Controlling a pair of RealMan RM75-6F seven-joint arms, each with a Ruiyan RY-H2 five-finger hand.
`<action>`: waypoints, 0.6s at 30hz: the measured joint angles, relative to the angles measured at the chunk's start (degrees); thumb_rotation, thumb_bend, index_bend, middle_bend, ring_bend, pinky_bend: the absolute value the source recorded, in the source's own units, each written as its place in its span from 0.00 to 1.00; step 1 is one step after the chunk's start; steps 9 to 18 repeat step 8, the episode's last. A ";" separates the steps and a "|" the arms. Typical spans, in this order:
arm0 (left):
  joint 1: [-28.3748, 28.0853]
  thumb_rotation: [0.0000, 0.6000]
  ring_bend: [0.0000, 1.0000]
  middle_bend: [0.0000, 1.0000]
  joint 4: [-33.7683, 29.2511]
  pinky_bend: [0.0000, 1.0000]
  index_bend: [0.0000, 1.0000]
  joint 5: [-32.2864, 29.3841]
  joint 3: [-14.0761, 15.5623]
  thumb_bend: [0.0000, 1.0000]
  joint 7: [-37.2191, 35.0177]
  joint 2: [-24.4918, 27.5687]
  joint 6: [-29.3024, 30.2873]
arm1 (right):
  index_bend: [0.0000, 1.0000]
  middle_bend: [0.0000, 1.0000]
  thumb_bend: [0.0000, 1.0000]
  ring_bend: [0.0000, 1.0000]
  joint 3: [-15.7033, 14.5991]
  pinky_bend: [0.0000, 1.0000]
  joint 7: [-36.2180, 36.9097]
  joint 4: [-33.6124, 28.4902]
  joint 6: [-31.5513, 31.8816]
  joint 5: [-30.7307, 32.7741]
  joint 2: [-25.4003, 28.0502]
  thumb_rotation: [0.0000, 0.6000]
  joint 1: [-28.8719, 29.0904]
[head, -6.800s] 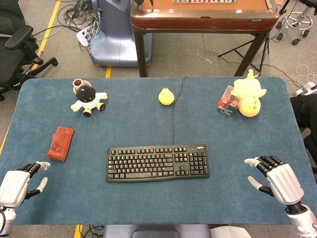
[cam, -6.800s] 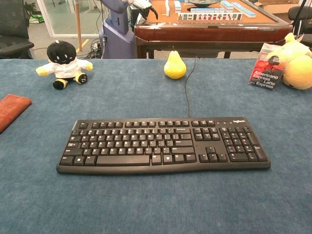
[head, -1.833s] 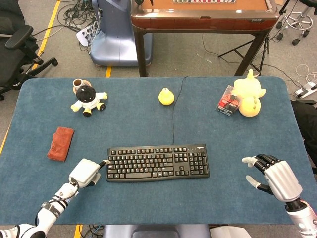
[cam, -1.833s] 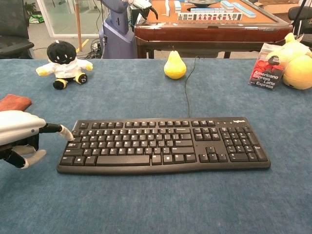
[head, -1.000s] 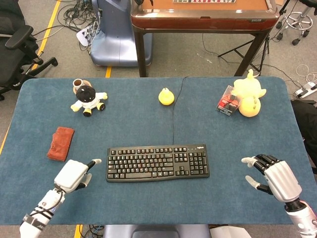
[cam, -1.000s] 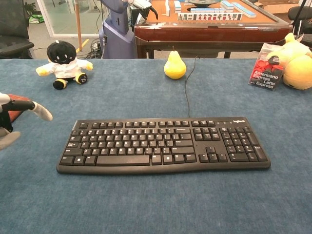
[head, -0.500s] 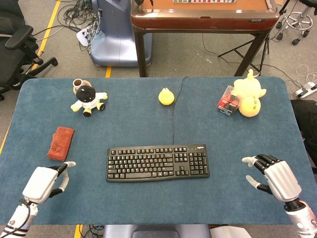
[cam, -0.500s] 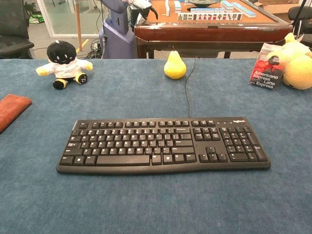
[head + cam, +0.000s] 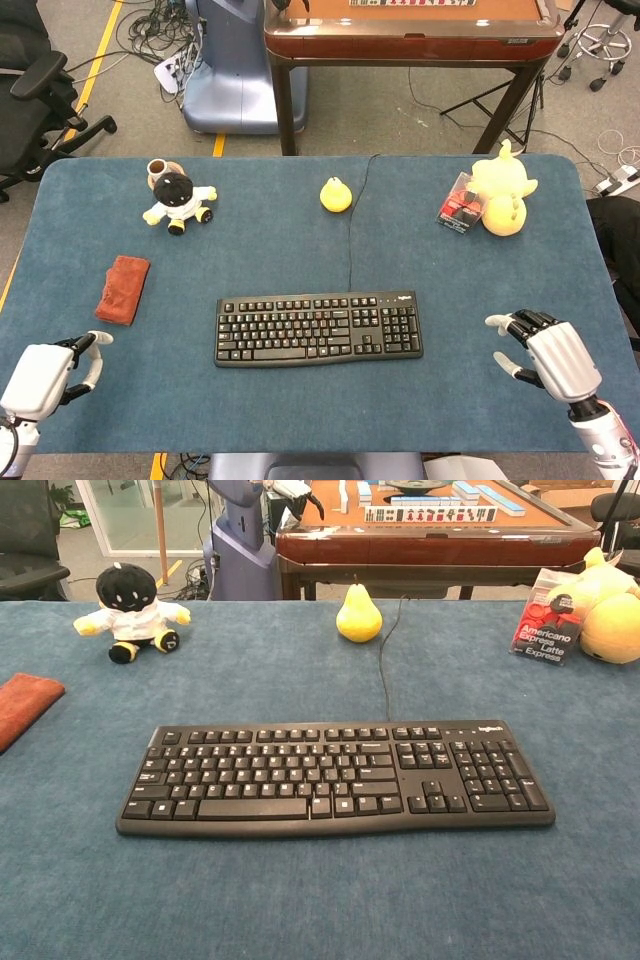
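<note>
Withdrawn from the keyboard (image 9: 318, 328), left hand (image 9: 45, 375) hovers at the table's corner.

Keyboard (image 9: 318, 328) centred on table; left robot hand (image 9: 45, 375), right robot hand (image 9: 548, 358) empty, fingers apart.

Bare cloth left and right of keyboard (image 9: 318, 328), wide enough for hand. Red cloth (image 9: 122, 289) lies up-left of keyboard. Cable (image 9: 351, 230) runs back from keyboard toward pear (image 9: 335, 194).
</note>
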 measured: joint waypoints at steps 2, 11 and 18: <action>0.33 1.00 0.63 0.56 -0.21 0.89 0.40 -0.03 -0.24 0.44 0.18 0.10 0.14 | 0.38 0.51 0.23 0.42 -0.02 0.58 0.30 0.14 0.19 -0.01 0.07 1.00 -0.08; 0.63 1.00 0.63 0.56 -0.18 0.89 0.41 0.60 -0.83 0.44 0.43 -0.03 -0.13 | 0.38 0.51 0.23 0.42 -0.08 0.58 0.96 0.39 0.69 -0.10 0.35 1.00 -0.24; 0.63 1.00 0.63 0.56 -0.18 0.89 0.41 0.60 -0.83 0.44 0.43 -0.03 -0.13 | 0.38 0.51 0.23 0.42 -0.08 0.58 0.96 0.39 0.69 -0.10 0.35 1.00 -0.24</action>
